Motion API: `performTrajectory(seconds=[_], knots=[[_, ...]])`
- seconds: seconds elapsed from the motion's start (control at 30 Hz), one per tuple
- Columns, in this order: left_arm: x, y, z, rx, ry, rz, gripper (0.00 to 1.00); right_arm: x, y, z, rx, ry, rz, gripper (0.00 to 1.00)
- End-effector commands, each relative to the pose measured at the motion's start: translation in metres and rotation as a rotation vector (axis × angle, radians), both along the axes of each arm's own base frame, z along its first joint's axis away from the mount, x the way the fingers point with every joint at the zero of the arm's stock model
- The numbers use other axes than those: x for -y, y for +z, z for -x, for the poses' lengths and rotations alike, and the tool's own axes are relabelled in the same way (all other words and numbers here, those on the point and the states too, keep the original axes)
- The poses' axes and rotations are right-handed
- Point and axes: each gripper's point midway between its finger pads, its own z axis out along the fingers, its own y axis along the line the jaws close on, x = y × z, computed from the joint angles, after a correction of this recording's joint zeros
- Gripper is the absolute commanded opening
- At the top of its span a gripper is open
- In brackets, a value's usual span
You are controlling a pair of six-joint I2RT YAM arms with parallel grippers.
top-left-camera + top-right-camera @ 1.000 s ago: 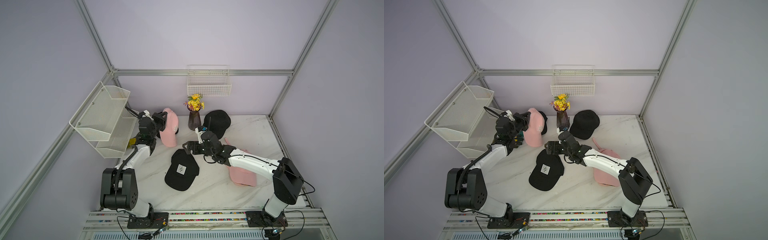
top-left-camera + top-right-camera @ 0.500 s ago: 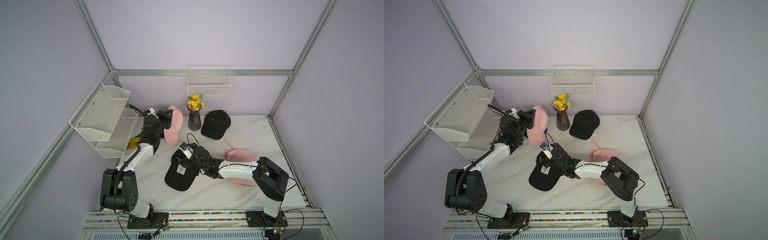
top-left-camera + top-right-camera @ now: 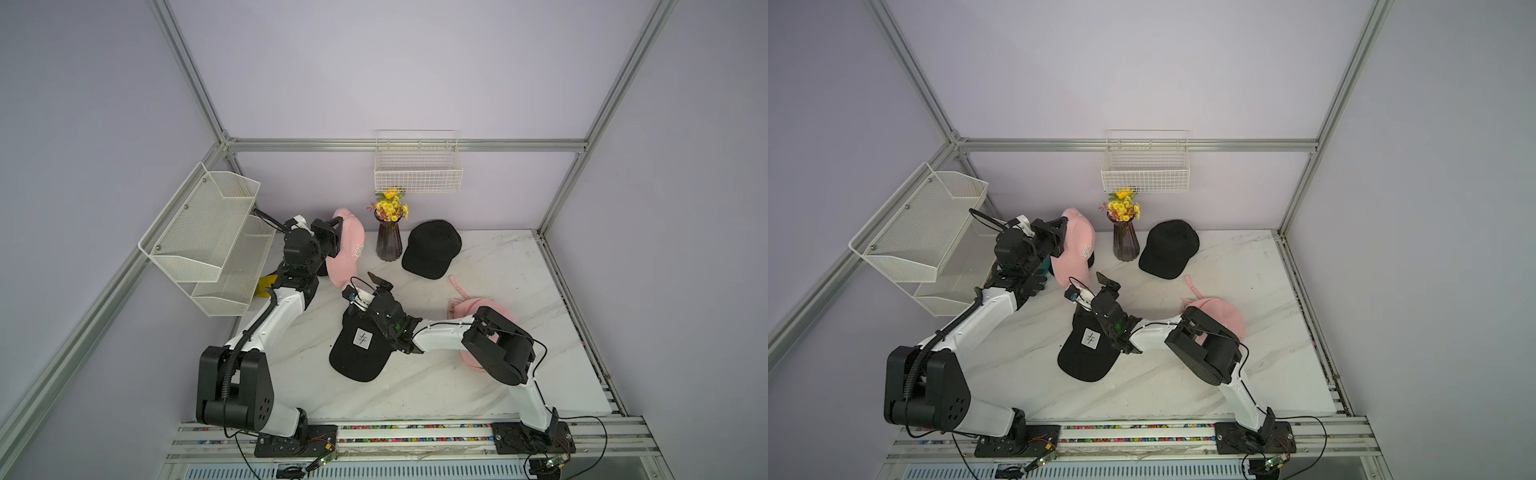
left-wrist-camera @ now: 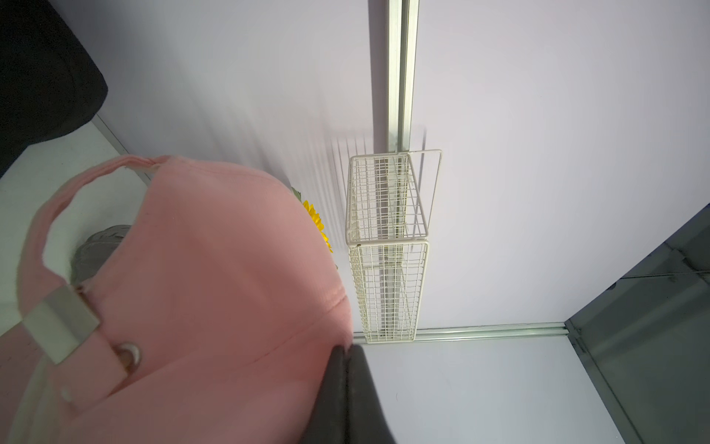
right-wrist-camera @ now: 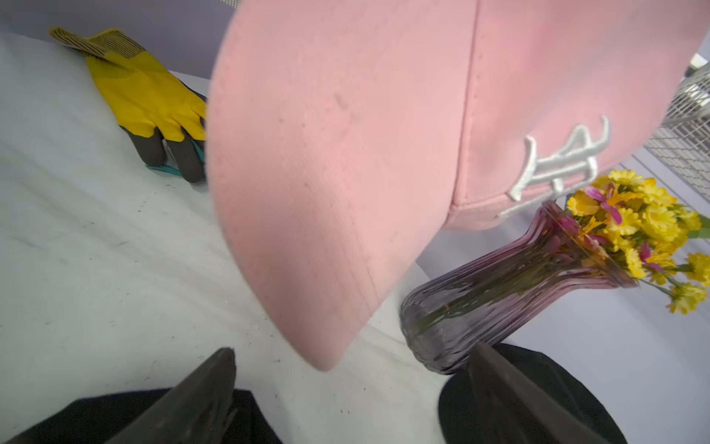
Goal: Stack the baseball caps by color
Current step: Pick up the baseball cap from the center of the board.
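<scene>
Left gripper point(image 4: 345, 355): jaws clenched on the rear rim of a pink cap point(image 4: 192, 284), next to its strap and metal buckle. The cap is lifted off the table point(image 3: 498, 270) at the back left.

Right gripper point(image 5: 351, 384): released, fingers point(image 5: 207, 388) spread wide, nothing between them. It hovers over the rear edge of the black patch cap point(image 3: 357, 353), with the held cap's brim tip hanging just ahead of it.

Clearance: the held cap hangs close beside the vase point(image 3: 388, 245) of yellow flowers. The mesh shelf point(image 3: 208, 232) crowds the left arm, and a yellow glove point(image 5: 146, 96) lies below it. Bare marble is open along the front and the right edge.

Orientation: the pink cap's long axis is steep, strap end up at the gripper and brim down toward the front. The patch cap lies flat, long axis running back to front, brim toward the front rail.

Appearance: soft pink fabric, white embroidered letters on the crown front, faint specks on the brim.

Other caps: a plain black cap point(image 3: 432, 249) sits right of the vase. A second pink cap point(image 3: 465, 307) is partly hidden under the right arm.
</scene>
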Motion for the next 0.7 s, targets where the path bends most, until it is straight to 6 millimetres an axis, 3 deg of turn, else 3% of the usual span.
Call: performTrajectory(seconds=[0.0,0.2,0.43,0.6,0.67], knots=[[-0.002,0.047,0.009,0.117,0.01,0.035,0.0,-0.008,0.024,-0.009,0.114,-0.043,-0.016,0.97],[-0.003,0.039,0.01,0.103,0.013,0.036,0.0,-0.009,0.039,-0.024,0.178,-0.117,-0.037,0.94],[0.002,0.035,0.006,0.097,-0.026,0.029,0.0,0.016,0.05,-0.015,0.184,-0.147,-0.048,0.55],[0.023,0.036,0.006,0.114,-0.133,-0.023,0.0,0.039,0.063,0.001,0.179,-0.151,-0.028,0.05],[0.039,0.031,0.008,0.117,-0.2,-0.057,0.0,0.05,0.07,0.005,0.182,-0.178,-0.008,0.0]])
